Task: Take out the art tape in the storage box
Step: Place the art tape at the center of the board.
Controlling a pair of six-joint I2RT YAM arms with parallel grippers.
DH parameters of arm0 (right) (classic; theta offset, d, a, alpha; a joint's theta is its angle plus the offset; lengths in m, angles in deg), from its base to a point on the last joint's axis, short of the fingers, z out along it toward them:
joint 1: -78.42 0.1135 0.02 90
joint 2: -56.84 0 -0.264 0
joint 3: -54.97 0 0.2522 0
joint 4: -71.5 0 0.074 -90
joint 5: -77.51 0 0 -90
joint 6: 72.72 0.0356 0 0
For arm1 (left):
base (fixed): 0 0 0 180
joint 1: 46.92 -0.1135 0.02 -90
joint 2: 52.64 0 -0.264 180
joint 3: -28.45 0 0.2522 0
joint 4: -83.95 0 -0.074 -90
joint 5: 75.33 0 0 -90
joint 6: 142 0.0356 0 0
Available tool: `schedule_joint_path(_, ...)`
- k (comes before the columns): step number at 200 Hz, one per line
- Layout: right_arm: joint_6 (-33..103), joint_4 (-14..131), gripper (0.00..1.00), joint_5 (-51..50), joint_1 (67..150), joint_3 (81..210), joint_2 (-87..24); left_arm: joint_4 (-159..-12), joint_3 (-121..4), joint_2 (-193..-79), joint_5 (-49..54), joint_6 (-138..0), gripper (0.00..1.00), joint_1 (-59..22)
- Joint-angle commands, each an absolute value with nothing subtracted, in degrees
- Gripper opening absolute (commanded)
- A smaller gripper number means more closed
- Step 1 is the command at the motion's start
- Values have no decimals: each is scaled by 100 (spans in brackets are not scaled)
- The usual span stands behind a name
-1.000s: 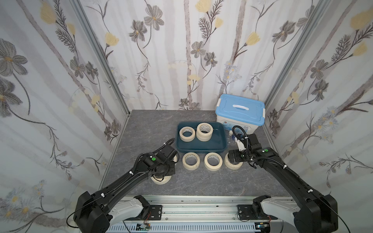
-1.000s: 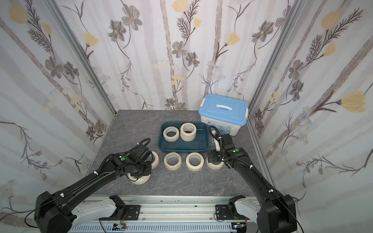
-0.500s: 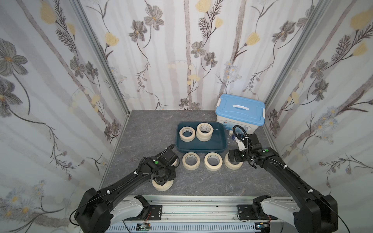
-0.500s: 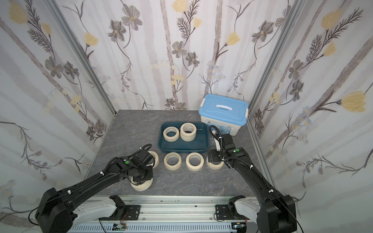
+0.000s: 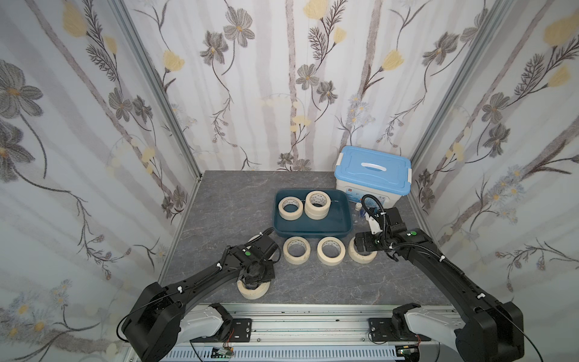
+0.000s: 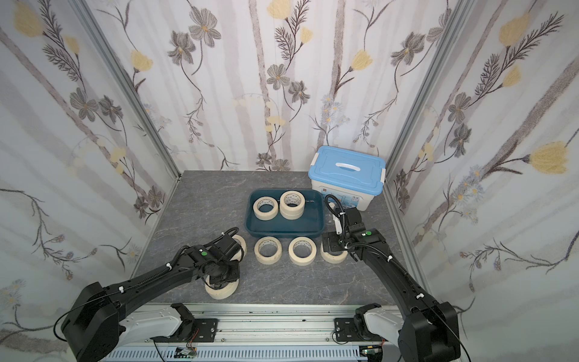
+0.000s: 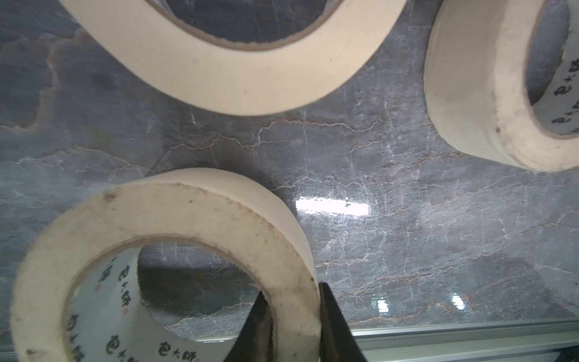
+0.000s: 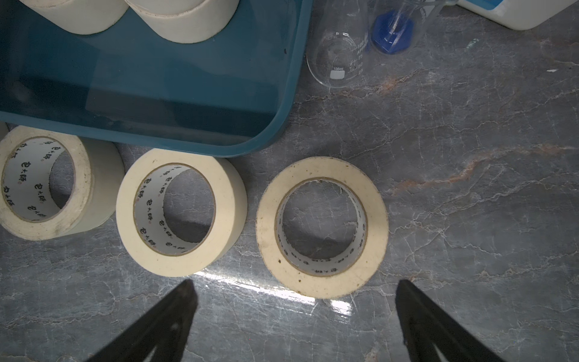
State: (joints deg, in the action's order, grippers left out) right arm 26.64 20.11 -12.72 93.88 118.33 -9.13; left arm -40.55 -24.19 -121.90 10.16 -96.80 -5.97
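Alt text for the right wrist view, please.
The open right gripper hovers by a tape roll lying flat on the grey table. A second roll and a third roll lie in a row beside it, along the teal storage box, which holds more rolls; a glass flask sits by its corner.

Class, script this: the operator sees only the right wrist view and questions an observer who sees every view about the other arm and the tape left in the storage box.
Operator: What is the other arm doing?
Observer: The left gripper is shut on a tape roll, one finger inside the ring.
Operator: Where is that roll?
Observer: By the table's front edge, apart from the others.
Operator: How much tape is left to take out?
Observer: The storage box holds three, it seems: a single roll beside a stack of two.
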Motion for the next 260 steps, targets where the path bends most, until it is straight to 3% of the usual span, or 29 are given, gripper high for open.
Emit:
schedule_joint_path(1,2632,2171,100,-1339,9380,11845,-916,-4236,-2390,-12251,1184,-9709,15,-597)
schedule_joint_path(79,2637,2171,100,-1315,9371,11882,-910,-4284,-2436,-12463,1243,-9604,24,-597)
schedule_joint_path(147,2650,2171,100,-1293,9362,11909,-908,-4203,-2588,-12458,1287,-9571,39,-597)
schedule_joint_path(260,2651,2171,100,-1249,9354,11883,-855,-3860,-4250,-12881,1888,-8480,53,-671)
